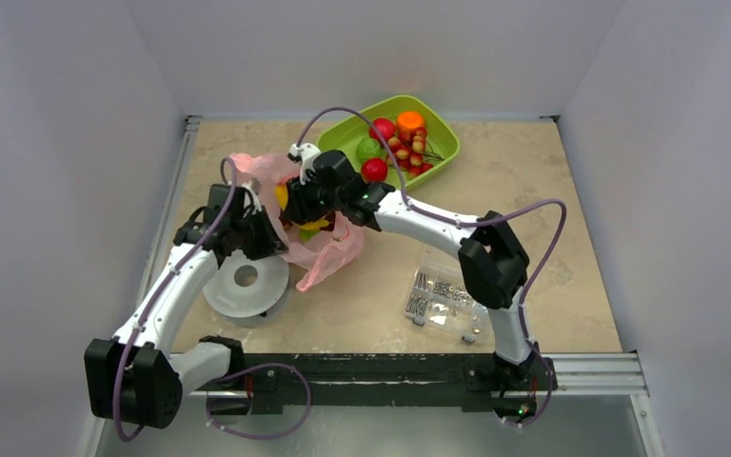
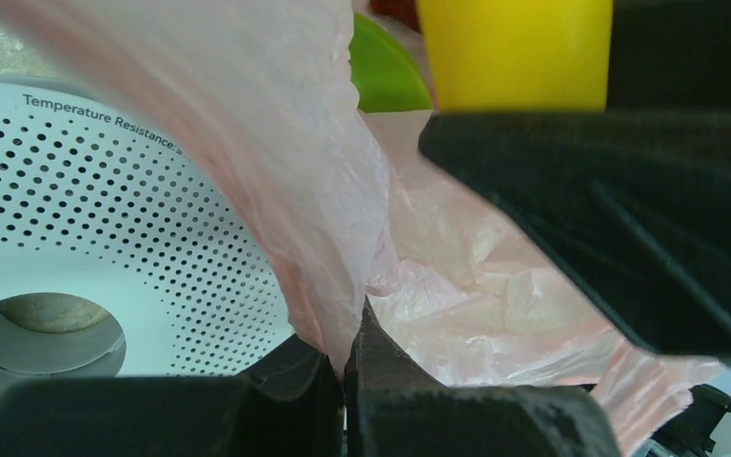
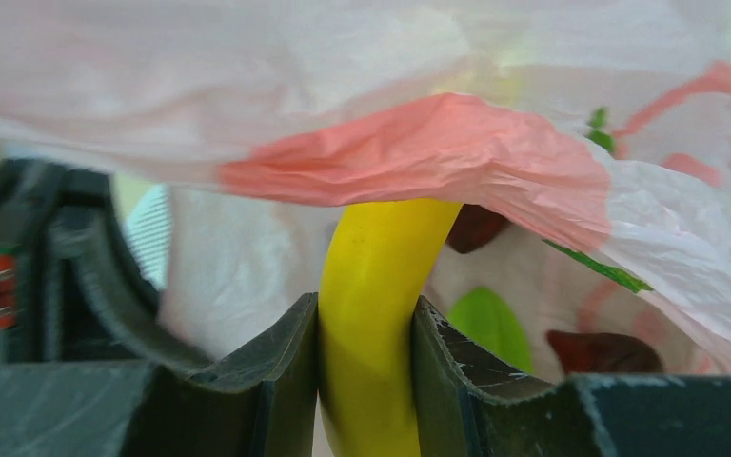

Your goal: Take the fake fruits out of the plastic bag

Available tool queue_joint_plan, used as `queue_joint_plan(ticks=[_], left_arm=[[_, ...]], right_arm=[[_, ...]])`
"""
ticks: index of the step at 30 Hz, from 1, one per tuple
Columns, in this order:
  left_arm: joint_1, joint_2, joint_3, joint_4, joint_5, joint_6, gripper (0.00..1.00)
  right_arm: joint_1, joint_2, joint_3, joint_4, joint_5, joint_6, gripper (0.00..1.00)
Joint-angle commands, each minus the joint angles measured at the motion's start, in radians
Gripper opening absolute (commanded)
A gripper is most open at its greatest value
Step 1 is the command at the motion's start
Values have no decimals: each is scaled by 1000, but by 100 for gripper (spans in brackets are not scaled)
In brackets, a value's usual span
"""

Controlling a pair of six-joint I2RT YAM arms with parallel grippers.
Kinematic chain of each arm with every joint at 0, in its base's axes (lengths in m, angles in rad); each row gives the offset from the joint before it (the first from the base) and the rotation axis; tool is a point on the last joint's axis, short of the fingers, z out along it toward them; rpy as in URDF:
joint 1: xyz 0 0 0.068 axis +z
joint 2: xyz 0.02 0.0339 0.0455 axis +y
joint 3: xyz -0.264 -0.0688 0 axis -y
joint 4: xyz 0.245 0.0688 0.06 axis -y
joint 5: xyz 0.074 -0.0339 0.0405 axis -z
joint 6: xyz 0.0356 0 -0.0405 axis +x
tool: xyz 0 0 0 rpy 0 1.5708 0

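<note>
The pink plastic bag (image 1: 331, 249) lies crumpled on the table (image 1: 533, 190), beside a white perforated disc (image 2: 105, 219). The left gripper (image 2: 345, 367) pinches a fold of it. The right gripper (image 3: 366, 328) is clamped on a yellow banana (image 3: 385, 248) inside it.

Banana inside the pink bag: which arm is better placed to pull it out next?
Right. The jaws of the right arm are shut on the banana, one each side. Those of the left arm pinch the pink plastic bag, so it probably serves better holding that.
</note>
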Motion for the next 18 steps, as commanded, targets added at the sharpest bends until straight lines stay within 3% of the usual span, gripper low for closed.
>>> queue_joint_plan(ticks=[1, 6, 11, 18], left_arm=[[9, -5, 25, 7, 3, -2, 0], [10, -5, 22, 8, 7, -5, 0], [12, -16, 25, 0, -2, -5, 0], [16, -14, 28, -2, 1, -4, 0]], right_arm=[[3, -78, -15, 104, -289, 17, 0], [2, -146, -60, 205, -466, 17, 0], [1, -172, 2, 66, -491, -20, 0], [3, -221, 122, -334, -198, -218, 0]])
